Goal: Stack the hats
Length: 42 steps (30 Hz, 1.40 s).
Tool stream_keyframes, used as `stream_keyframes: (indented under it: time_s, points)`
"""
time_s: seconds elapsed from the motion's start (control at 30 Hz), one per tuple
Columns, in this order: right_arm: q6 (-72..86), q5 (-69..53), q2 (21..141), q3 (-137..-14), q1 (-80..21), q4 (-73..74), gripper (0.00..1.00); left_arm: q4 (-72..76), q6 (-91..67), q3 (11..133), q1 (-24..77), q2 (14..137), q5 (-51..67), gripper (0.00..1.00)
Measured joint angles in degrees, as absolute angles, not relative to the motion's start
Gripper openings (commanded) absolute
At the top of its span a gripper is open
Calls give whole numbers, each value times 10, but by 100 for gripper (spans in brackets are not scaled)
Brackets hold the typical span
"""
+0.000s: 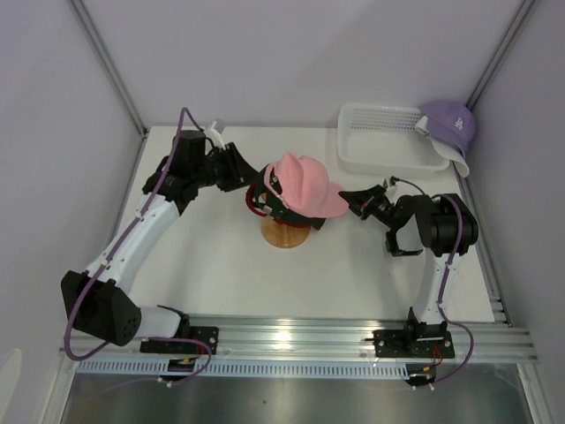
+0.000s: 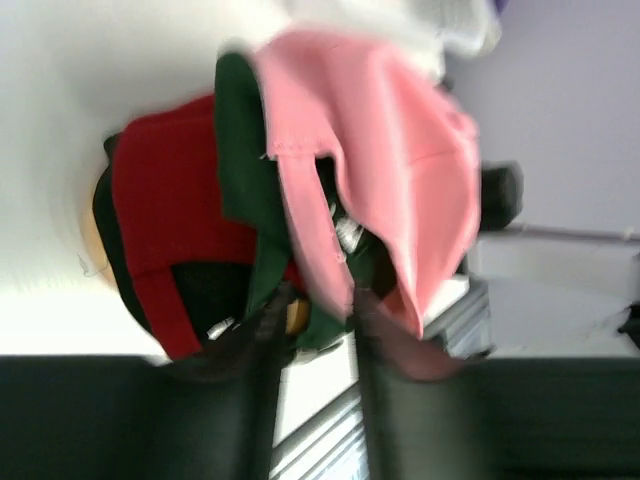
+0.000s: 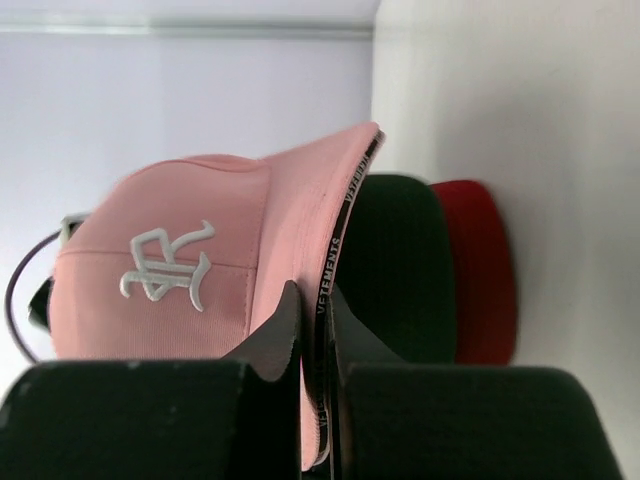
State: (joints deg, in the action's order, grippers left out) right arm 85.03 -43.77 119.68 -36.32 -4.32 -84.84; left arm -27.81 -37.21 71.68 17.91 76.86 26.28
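1. Pink cap (image 1: 300, 181) sits on top of a pile on the stand (image 1: 284, 235), mid-counter (image 1: 221, 265). Its brim points toward the right arm.
2. Under it are a dark cap (image 3: 395, 270) and a red cap (image 3: 482, 270). In the right wrist view the three brims fan out one past the next: pink nearest, then dark, then red.
3. Right hand (image 3: 312, 312) is clamped on the pink brim, with its edge band running between the two fingers, which stand close together. The white stitched logo on the pink crown faces this camera.
4. From above, the right hand (image 1: 351, 200) meets the brim tip just right of the stand.
5. Left hand (image 1: 250, 179) is at the back of the pile, opposite the brim.
6. Left wrist view is blurred. The fingers (image 2: 250, 345) stand apart, with counter showing through the gap, and the hand (image 2: 318, 315) has the rear edge of the pile at its mouth. Fabric seems to hang just at the fingertips; I cannot tell whether it touches them.
7. Same view: pink cap (image 2: 400, 170) is draped over green-dark fabric (image 2: 240, 150), and the red cap (image 2: 170, 200) is lowest, against the stand.
8. Lavender cap (image 1: 450, 122) is well apart from the pile, perched at the right end of the basket (image 1: 380, 117) at the far right of the counter.
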Motion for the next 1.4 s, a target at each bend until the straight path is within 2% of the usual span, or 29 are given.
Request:
stream_keyframes:
  time_s: [0.07, 0.1, 0.33, 0.6, 0.8, 0.93, 1.17, 1.4]
  points:
    - [839, -427, 1199, -365, -31, -829, 0, -240, -386, 713, 170, 759, 255, 55]
    - [835, -425, 1201, -366, -24, -819, 0, -209, -389, 705, 167, 749, 255, 58]
    - [830, -435, 1214, -380, -15, -797, 0, -13, -407, 642, 177, 705, 272, 66]
    - [809, -445, 1211, -392, -15, -765, 0, -1, -431, 614, 183, 702, 273, 67]
    - [809, -445, 1212, -393, -18, -765, 0, 66, -511, 516, 216, 707, 294, 65]
    - [808, -442, 1213, -393, -18, -763, 0, 94, -536, 512, 231, 722, 302, 64]
    - [805, -433, 1213, -393, -18, -757, 0, 141, -571, 512, 234, 750, 307, 55]
    - [799, -429, 1213, -393, -21, -753, 0, 108, -559, 514, 237, 733, 283, 56]
